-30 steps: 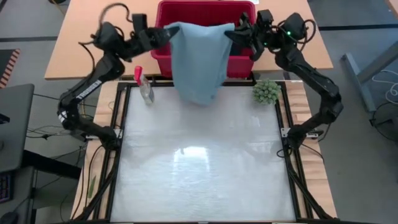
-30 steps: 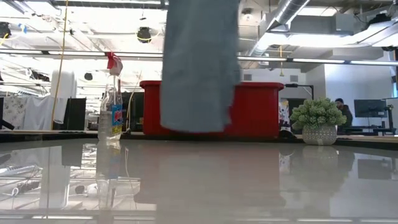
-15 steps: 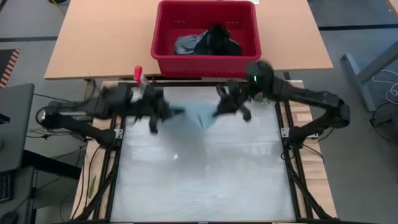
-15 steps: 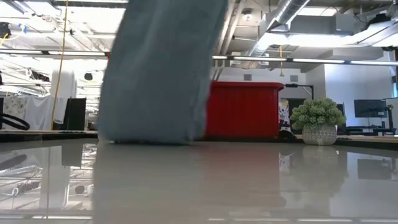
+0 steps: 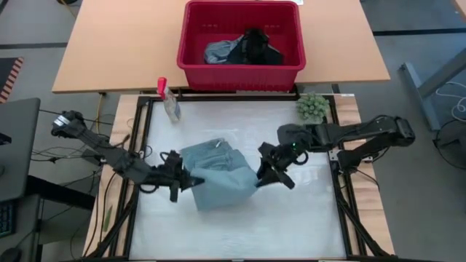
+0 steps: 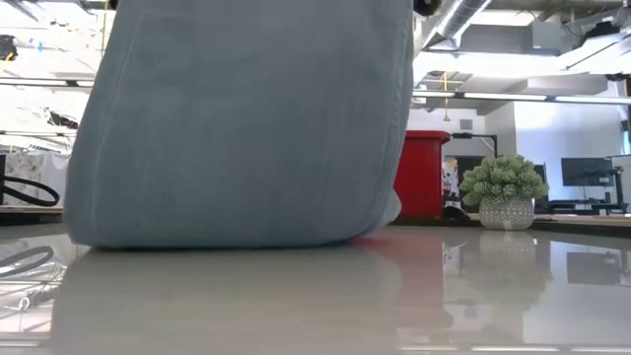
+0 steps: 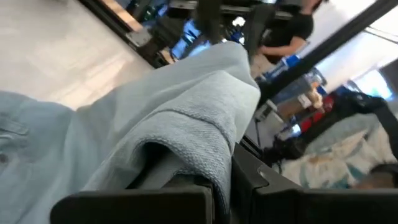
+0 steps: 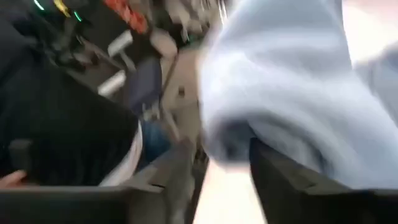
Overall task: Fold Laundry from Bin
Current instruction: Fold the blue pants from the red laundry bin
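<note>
Laundry counts three: one light blue garment (image 5: 216,177) on the table (image 5: 291,233), two in the bin (image 5: 240,69). Left gripper (image 5: 178,182) clamps its edge; right gripper (image 5: 263,172) touches it, jaws indiscernible.

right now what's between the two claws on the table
In the high view, the light blue garment spans the stretch between the left claw and the right claw, lying rumpled on the white table; nothing else sits there.
</note>
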Motion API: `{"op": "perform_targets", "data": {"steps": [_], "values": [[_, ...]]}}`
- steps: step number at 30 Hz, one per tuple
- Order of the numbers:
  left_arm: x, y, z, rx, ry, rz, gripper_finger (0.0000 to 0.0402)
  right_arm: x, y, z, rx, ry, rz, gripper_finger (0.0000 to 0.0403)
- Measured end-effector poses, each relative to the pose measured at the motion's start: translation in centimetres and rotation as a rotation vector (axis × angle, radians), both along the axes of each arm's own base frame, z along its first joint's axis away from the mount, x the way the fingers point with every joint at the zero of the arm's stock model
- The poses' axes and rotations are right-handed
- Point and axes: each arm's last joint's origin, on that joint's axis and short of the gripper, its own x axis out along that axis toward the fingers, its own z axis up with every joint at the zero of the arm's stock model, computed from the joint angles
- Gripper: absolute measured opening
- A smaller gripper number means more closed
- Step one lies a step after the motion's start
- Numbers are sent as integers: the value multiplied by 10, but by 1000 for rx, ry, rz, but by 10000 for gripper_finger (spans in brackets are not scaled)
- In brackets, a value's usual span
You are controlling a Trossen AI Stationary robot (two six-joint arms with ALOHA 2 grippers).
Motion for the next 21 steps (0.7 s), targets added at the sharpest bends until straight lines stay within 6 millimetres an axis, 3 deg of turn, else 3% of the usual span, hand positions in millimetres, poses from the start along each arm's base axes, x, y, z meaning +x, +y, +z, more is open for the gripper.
{"op": "perform_targets", "data": {"steps": [3,6,14,18,21], "values": [[2,-5,-3,-10,14,-61,0,-11,4,-9,0,144,52,237],[6,-13,-12,-15,69,-176,0,-23,7,-15,-19,253,86,268],[14,-27,-34,-102,236,-408,0,-34,8,-33,-197,411,36,275],[14,-27,-33,-125,238,-413,0,-28,-3,-34,-200,368,-32,275],[14,-27,-32,-130,229,-412,0,-17,-14,-30,-185,241,-86,275]]}}
